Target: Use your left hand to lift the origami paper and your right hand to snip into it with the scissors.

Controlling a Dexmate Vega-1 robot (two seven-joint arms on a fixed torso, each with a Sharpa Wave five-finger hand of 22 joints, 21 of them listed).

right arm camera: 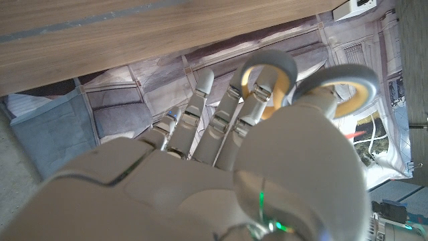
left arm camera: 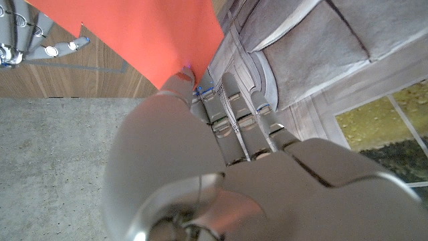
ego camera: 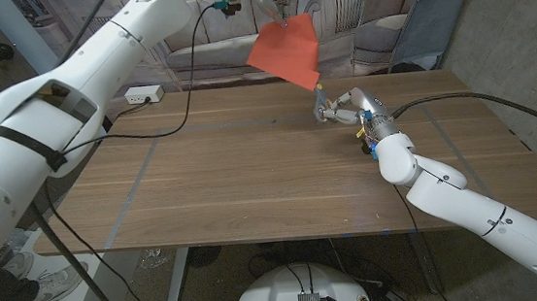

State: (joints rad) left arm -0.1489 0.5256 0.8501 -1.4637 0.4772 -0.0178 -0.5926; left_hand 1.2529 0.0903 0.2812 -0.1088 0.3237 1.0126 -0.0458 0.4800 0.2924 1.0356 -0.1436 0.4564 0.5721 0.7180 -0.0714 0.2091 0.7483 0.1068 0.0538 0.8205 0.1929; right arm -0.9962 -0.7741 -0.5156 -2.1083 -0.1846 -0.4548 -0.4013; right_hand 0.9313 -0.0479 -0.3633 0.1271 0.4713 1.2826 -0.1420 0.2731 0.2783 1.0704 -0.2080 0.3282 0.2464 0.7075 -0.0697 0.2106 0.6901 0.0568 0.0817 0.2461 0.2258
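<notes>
Scissors: blades pointing up; grey-and-yellow handle loops visible, right hand gripping them, low over the wooden table.
Origami paper: orange sheet, raised above the table's far edge, pinched at its top by the left hand; that hand is cut off in the head view.
Backdrop: grey painted cloth; white power strip at the far left edge.

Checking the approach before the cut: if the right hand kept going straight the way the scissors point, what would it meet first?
Probably the origami paper: the right hand aims the scissors up toward its lower corner, though depth is unclear.
</notes>
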